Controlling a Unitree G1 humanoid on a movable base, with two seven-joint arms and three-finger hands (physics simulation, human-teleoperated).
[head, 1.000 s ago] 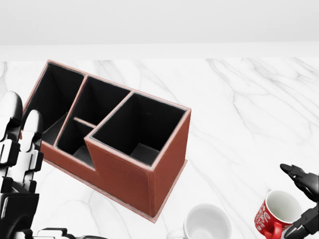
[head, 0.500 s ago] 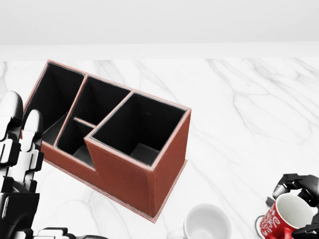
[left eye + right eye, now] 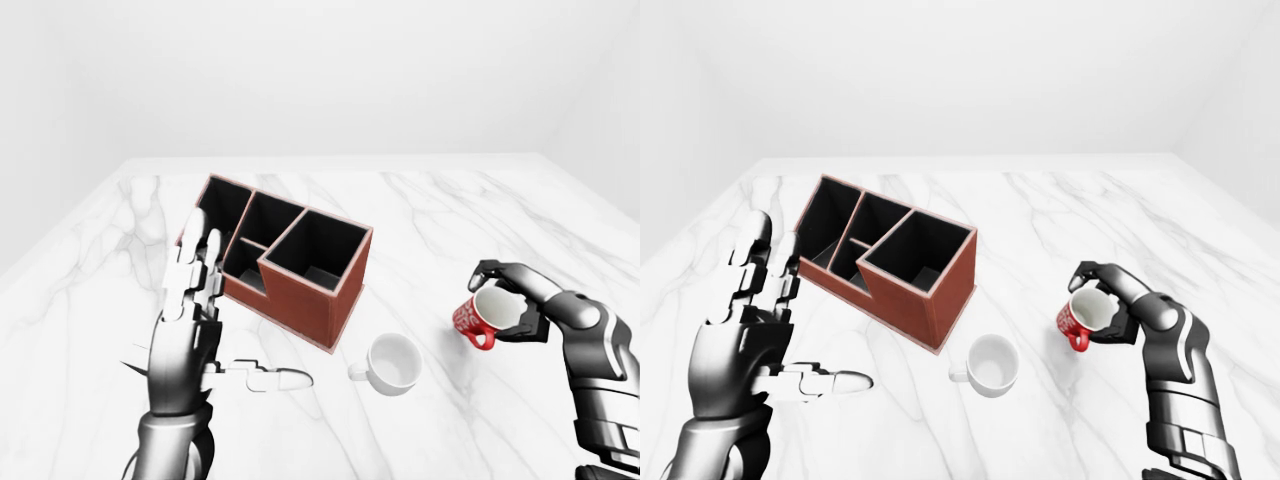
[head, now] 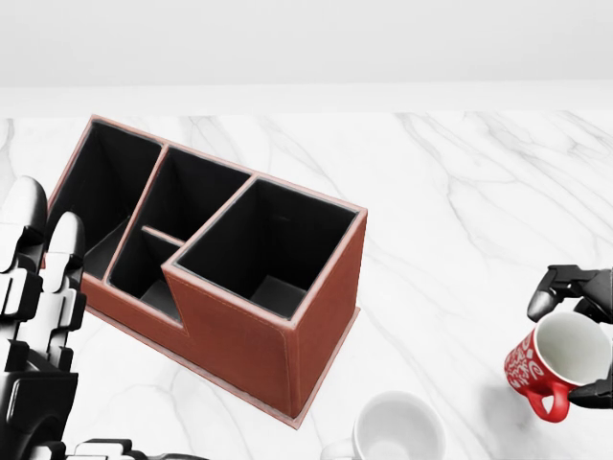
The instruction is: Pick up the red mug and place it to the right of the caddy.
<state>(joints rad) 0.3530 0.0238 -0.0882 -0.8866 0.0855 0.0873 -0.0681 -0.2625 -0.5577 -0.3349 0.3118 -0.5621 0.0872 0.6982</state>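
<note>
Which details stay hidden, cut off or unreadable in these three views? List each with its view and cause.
- White lettering on the red mug: too small to read, every view.
- Right hand: cut off by the head view's right edge.
- White mug: handle and lower part cut by the head view's bottom edge.
- Caddy: compartment floors mostly lost in shadow behind its own walls.
- Left hand: hides the marble counter behind it, left-eye view.

caddy (image 3: 290,260) left, white mug (image 3: 392,362) between, red mug (image 3: 482,315) perhaps raised, right
</note>
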